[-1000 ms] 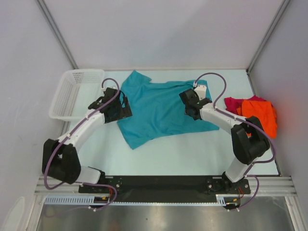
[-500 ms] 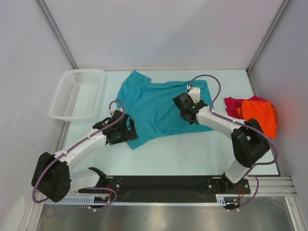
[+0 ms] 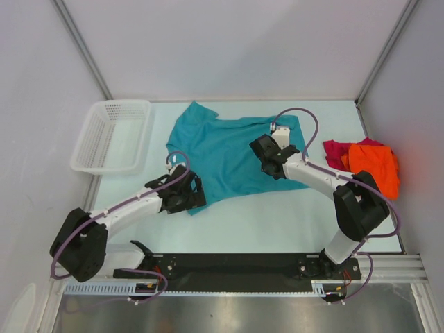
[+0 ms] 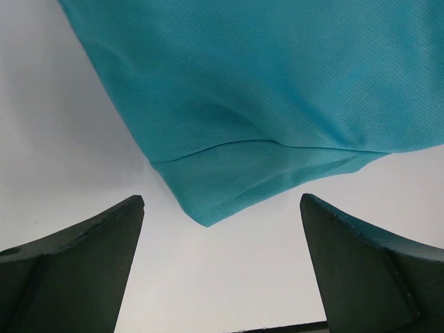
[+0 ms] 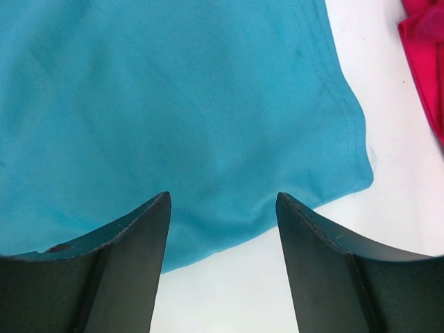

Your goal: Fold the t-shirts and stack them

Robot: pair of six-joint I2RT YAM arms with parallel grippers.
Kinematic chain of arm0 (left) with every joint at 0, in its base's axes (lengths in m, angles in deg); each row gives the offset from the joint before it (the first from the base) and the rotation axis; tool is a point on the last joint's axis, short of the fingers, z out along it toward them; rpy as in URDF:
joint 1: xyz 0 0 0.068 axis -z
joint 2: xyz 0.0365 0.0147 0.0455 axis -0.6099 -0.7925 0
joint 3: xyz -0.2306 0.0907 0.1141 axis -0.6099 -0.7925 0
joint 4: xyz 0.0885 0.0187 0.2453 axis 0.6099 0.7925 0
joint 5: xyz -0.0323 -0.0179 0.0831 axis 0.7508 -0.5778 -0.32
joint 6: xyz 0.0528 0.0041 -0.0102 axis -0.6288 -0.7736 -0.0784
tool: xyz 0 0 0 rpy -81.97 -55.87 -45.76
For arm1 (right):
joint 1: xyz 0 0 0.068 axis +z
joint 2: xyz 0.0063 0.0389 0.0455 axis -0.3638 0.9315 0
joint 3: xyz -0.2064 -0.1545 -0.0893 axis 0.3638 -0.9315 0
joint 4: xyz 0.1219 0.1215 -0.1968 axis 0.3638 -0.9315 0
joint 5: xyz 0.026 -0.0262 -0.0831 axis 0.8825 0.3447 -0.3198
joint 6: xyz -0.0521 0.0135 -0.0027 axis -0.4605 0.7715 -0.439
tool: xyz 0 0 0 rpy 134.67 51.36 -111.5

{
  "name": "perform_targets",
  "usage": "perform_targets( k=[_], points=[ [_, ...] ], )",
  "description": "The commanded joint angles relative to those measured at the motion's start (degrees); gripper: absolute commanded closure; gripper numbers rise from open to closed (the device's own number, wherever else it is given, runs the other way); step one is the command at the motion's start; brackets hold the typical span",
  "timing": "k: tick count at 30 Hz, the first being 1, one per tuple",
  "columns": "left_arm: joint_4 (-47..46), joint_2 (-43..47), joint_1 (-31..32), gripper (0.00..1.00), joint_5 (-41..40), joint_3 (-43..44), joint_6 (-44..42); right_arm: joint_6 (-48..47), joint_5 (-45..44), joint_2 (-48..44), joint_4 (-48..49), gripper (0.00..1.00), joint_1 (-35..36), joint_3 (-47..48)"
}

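Left gripper (image 3: 190,195) is hovering with its jaws spread wide and gripping nothing, low over the near-left corner of the spread shirt. Right gripper (image 3: 266,152) is standing part open and empty, poised above that shirt's right half.

Pale flat table (image 3: 277,215) is carrying everything. Teal-blue soft cloth short-sleeved t-shirt (image 3: 222,156) is lying opened out at the table's middle, skewed, with some wrinkling; no fold is showing in it yet. White plastic mesh basket (image 3: 111,135) is sitting at the far left, apart from the shirt. Bright orange cloth t-shirt (image 3: 374,166) is lying bunched at the right edge, touching and partly covering a crumpled magenta-red cloth t-shirt (image 3: 335,149).

In the left wrist view the pointed hem corner (image 4: 208,208) is sitting just ahead of the gap between the fingers, with a small flap doubled beneath it. In the right wrist view the fingers (image 5: 125,263) are straddling the cloth near its edge.

Judgement: work is sitting at the first shirt, at the approach before the opening fold; the other two are waiting untouched. Next move is calling for each gripper to descend and pinch a single layer at its edge, then carry both sides over together. The doubled flap is risking a two-layer pinch.
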Motion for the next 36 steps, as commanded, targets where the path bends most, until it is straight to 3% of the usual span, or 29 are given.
perform_targets(
  k=[1, 22, 26, 29, 32, 33, 36],
  points=[
    [-4.4, -1.7, 1.6, 0.00, 1.4, -0.9, 2.8, -0.3, -3.1, -2.3, -1.2, 0.33, 0.3, 0.2],
    [-6.8, -2.6, 2.4, 0.01, 2.1, -2.0, 3.3, 0.3, -4.7, -5.0, -3.5, 0.36, 0.3, 0.8],
    [-11.8, -3.1, 2.3, 0.07, 5.5, -4.9, 3.7, 0.6, -5.1, -5.7, -4.0, 0.37, 0.4, 0.8],
    [-19.7, -5.1, 2.3, 0.26, 11.5, -8.4, 5.2, 0.7, -5.1, -6.2, -4.3, 0.37, 0.5, 0.8],
    [-23.8, -8.9, 2.3, 0.59, 15.4, -9.3, 5.7, 0.6, -5.8, -6.6, -5.0, 0.37, 0.8, 1.0],
    [-23.9, -9.6, 2.4, 0.99, 15.2, -9.2, 5.7, 0.3, -6.0, -6.8, -5.1, 0.37, 0.9, 0.9],
    [-21.2, -9.3, 2.3, 1.00, 12.6, -7.7, 4.9, -0.1, -6.5, -7.2, -5.3, 0.38, 0.9, 0.8]
  ],
)
